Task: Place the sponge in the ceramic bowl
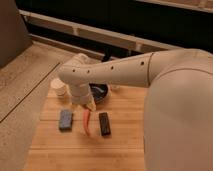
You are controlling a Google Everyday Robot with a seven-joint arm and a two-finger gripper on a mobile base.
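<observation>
One large white robot arm (pixel 125 75) seen reaching from right across wooden tabletop (pixel 125 147). Dark ceramic bowl (pixel 101 93) set near tabletop's far edge, partly hidden by arm. Black block (pixel 104 123) laid flat on wood nearer camera. Sponge (pixel 65 120), blue-grey, laid flat to left of black block, apart from bowl, not inside it. Small white cup (pixel 60 90) placed at far left corner. Gripper (pixel 88 125) pointed downward between sponge and black block; jaws released, nothing grasped.
</observation>
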